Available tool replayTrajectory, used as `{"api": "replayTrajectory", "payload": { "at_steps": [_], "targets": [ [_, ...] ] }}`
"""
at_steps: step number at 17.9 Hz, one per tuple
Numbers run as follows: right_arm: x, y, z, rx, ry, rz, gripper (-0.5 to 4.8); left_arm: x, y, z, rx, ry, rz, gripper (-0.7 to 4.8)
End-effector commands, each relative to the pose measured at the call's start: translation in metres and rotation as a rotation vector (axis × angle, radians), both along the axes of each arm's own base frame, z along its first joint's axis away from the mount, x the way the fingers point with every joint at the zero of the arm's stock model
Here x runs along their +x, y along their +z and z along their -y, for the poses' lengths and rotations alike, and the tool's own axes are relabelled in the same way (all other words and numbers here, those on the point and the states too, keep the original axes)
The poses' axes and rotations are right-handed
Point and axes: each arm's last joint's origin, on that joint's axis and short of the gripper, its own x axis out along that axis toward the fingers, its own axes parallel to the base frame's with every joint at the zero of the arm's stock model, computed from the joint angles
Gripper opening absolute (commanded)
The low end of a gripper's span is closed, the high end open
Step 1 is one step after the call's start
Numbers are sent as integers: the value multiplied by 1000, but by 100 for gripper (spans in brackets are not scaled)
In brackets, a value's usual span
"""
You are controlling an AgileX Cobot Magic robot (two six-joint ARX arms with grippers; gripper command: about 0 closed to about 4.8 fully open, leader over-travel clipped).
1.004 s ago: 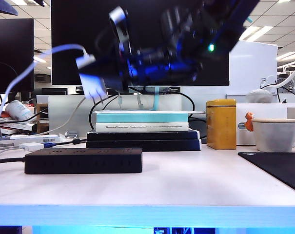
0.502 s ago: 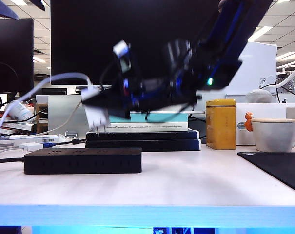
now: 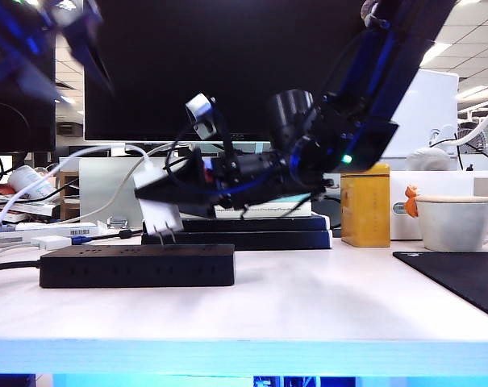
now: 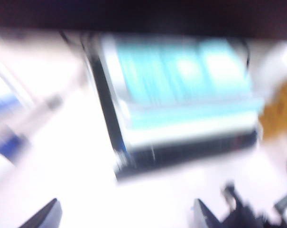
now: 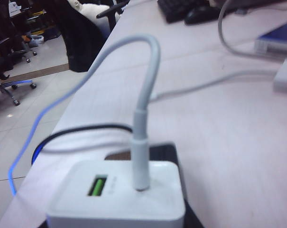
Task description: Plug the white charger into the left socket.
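The white charger (image 3: 156, 211) hangs in my right gripper (image 3: 166, 198), which is shut on it after reaching across from the upper right. The charger's prongs point down, just above the top of the black power strip (image 3: 139, 266) near its right part. The left socket is hidden in this side-on view. In the right wrist view the charger (image 5: 117, 197) fills the near edge, its white cable (image 5: 145, 109) curves away, and the black strip (image 5: 162, 151) lies beneath. My left gripper (image 3: 42, 44) is a blur high at the upper left. It is open (image 4: 126, 216), with nothing between its fingers.
Behind the strip stands a stack of books (image 3: 244, 230) under a large dark monitor (image 3: 227, 64). A yellow tin (image 3: 364, 205), a white mug (image 3: 457, 222) and a black mat (image 3: 461, 282) are on the right. A flat white device (image 3: 54, 240) lies at the left.
My right gripper has come down with the charger, from in front of the monitor to just above the strip. The left gripper has swung further into view at the upper left.
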Motion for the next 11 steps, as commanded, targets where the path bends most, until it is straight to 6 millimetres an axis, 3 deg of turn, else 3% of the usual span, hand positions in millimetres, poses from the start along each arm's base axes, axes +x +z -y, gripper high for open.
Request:
{"api": "replayTrajectory", "payload": {
  "at_steps": [1, 5, 11],
  "targets": [
    [-2, -3, 5, 5, 0, 9, 62, 8, -18, 18, 6, -71, -59, 367],
    [-3, -3, 6, 18, -4, 32, 62, 9, -27, 34, 55, -117, -75, 367],
    [-3, 2, 3, 49, -3, 38, 62, 10, -27, 31, 128, 0, -59, 368]
  ]
}}
